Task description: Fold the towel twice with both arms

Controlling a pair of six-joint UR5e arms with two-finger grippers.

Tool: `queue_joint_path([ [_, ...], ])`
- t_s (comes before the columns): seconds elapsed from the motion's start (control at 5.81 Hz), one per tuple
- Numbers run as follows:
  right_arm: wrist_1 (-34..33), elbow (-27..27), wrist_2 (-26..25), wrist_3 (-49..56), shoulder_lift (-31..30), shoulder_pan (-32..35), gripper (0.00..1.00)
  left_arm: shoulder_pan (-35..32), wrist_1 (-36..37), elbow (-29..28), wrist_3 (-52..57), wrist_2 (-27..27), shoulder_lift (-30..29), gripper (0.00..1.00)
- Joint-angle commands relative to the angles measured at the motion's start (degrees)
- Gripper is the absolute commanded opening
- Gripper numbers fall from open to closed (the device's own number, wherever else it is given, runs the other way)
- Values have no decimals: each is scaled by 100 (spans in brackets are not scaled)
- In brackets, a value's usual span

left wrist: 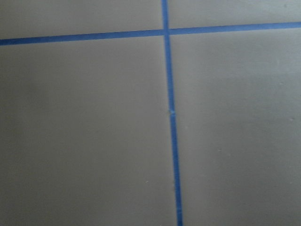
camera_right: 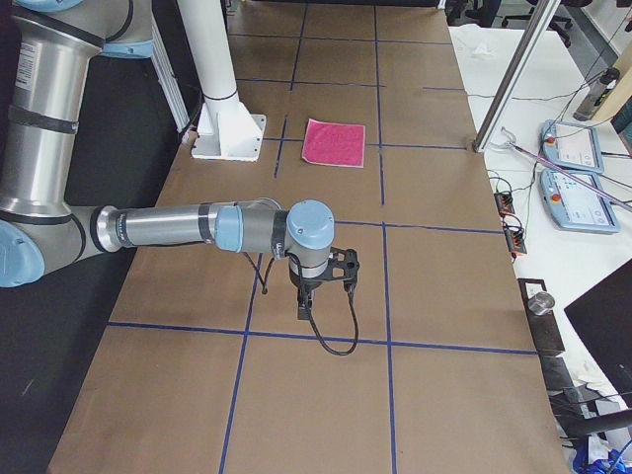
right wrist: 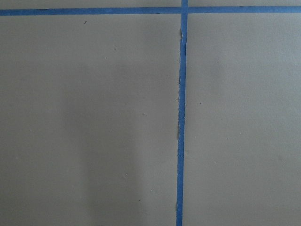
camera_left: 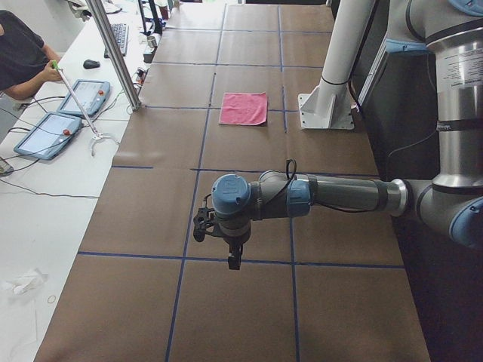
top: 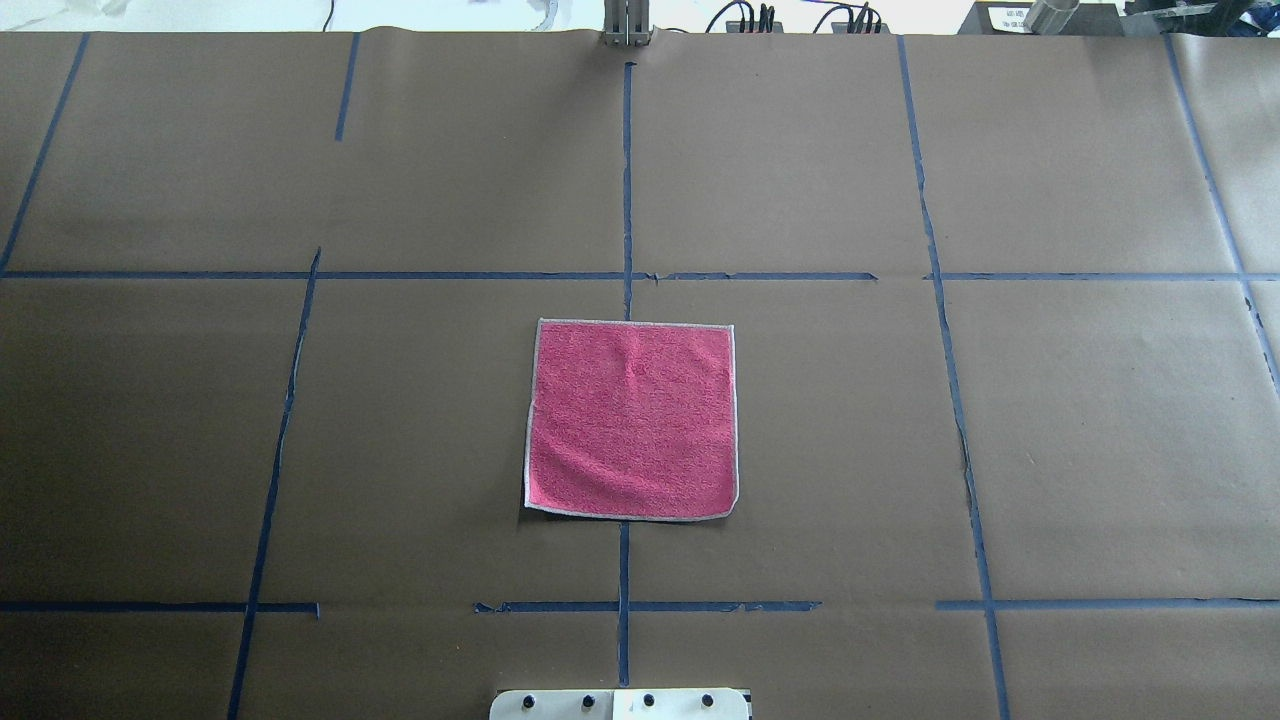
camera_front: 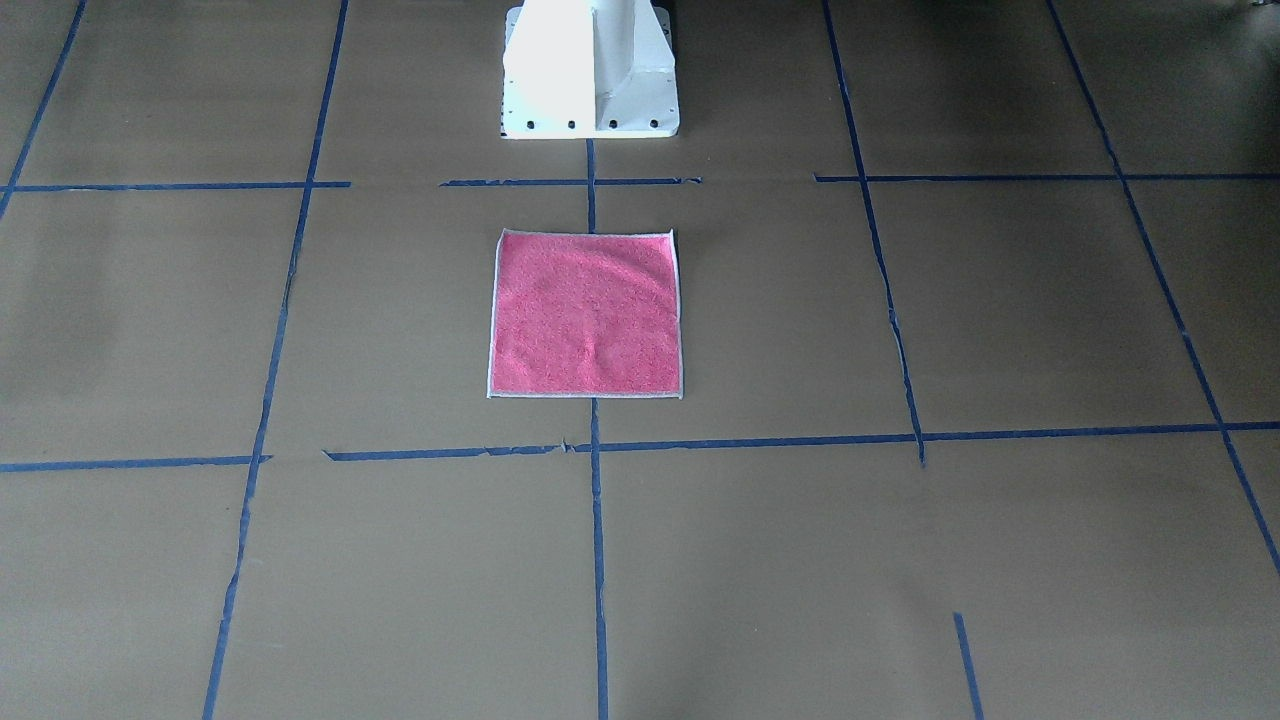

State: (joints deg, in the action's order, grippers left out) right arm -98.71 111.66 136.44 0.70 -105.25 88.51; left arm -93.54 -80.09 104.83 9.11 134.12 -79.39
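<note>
The towel lies flat on the counter, pink face up. It sits just in front of the pedestal, squarely over the centre tape line. Nothing is touching it. All four stitched edges show and nothing is folded yet, so I judge the task to be at its very start.

Both arms are parked well away from it, one toward each end of the counter. The left gripper and the right gripper hang pointing down above bare paper. They show only in the side views, so I cannot tell how far either one is open. Neither seems to be carrying anything. My wrist cameras give me only brown paper and tape.

I expect the cloth to be light, soft and completely limp. It should drape from wherever I pinch it and hold no shape of its own. The terry pile should grip the pads well, so slipping worries me little. It may drag on the paper and bunch if I slide it rather than lift it.

It lies thin against the counter, so getting a finger under an edge is the hard part. I would take two corners of one edge, one per gripper, right on the whitish hem, where it is firmest. The corner nearest the robot's left looks slightly raised, though I cannot be sure. A faint crease runs in from the far edge.
</note>
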Motion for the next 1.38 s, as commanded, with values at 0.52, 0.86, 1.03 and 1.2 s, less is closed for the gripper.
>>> queue_joint_path([
  [0.52,1,84,-513,-61,39,-123,100,-42,134,178,144,-70,135,100],
  [0.86,1,93,-495,-44,39,-132,100,-33,108,134,153,-70,135,100],
  [1.03,-8,102,-443,-61,39,-132,100,-24,108,117,126,-61,126,100],
  [1.2,1,145,-399,-44,31,-132,100,-15,108,116,152,-70,126,100],
])
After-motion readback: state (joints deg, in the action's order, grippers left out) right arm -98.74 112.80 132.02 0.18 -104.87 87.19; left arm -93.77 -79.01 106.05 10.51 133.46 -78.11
